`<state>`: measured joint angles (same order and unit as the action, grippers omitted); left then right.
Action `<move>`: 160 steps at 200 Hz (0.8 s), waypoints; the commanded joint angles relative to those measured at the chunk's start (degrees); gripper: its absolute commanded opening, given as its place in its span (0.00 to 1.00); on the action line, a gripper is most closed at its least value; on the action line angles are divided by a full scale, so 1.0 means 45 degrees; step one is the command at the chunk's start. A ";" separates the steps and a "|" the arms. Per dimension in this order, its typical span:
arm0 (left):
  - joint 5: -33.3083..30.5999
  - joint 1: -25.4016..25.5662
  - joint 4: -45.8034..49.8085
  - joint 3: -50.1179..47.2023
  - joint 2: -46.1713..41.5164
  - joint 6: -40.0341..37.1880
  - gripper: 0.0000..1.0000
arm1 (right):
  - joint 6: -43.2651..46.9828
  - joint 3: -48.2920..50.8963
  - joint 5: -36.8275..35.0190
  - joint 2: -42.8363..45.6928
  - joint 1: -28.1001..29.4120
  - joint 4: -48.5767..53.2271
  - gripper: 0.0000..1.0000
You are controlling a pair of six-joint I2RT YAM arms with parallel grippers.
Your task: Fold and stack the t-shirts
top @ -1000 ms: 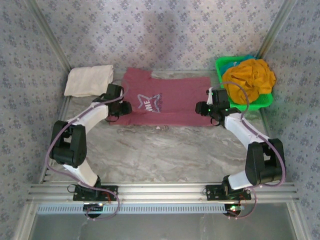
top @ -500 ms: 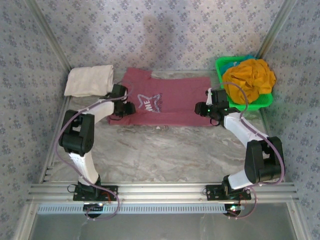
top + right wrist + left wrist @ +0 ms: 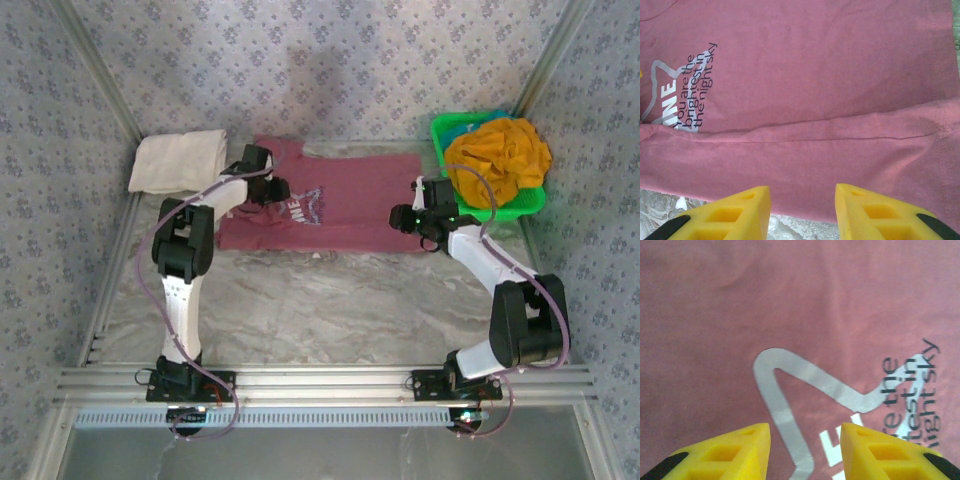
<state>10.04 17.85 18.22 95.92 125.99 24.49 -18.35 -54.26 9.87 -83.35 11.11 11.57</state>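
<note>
**Work area.** The maroon t-shirt [image 3: 345, 205] lies spread flat across the far middle of the desk [image 3: 330, 300], with the star print toward its left side. Its near edge runs roughly parallel to the arm bases. The marble surface between that edge and the bases is bare, giving open room for movement. The right wrist view shows a long crease running across the cloth (one layer appears to be laid over another) and a strip of desk just below the hem.

**Adjacent items.** The cream-white t-shirt [image 3: 178, 160] sits folded in the far left corner, just beside the maroon sleeve. The mustard-orange t-shirt [image 3: 498, 155] is heaped in the green basket [image 3: 440, 127] at the far right, near the maroon shirt's right edge.

**Left arm.** The elbow is raised over the desk's left side and the forearm angles right. The left gripper [image 3: 804, 432] hovers over the star outline, released, with its fingers apart and nothing between them.

**Right arm.** The elbow is bent near the right wall and the forearm reaches left. The right gripper [image 3: 801, 192] is poised above the shirt's near right hem, also released and holding nothing.
</note>
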 commanded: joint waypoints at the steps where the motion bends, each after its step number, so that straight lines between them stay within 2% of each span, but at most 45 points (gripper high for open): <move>1: 0.0035 0.0214 -0.0034 -0.0194 -0.1275 0.0027 0.41 | 0.0244 -0.0073 -0.0002 0.0479 -0.0113 0.0393 0.41; 37: -0.1325 0.0358 -0.0304 -0.2598 -0.3351 0.1135 0.42 | 0.0191 0.0107 0.0033 0.0431 -0.0203 0.0130 0.41; 69: -0.1895 0.0581 -0.0136 -0.3844 -0.3793 0.1607 0.42 | 0.0092 0.0142 0.0223 0.0125 -0.0201 -0.0130 0.41; 126: -0.1958 0.0683 0.0154 -0.3240 -0.2475 0.1542 0.41 | 0.0034 0.0166 0.0441 -0.0034 -0.0204 -0.0321 0.41; 160: -0.2145 0.0595 0.0527 -0.2393 -0.1691 0.1282 0.31 | 0.0064 0.0300 0.0382 0.0110 -0.0256 -0.0249 0.41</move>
<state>1.63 20.73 18.44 81.21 116.36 31.03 -18.37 -54.13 11.18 -83.02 10.46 10.46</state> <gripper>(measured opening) 0.346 0.408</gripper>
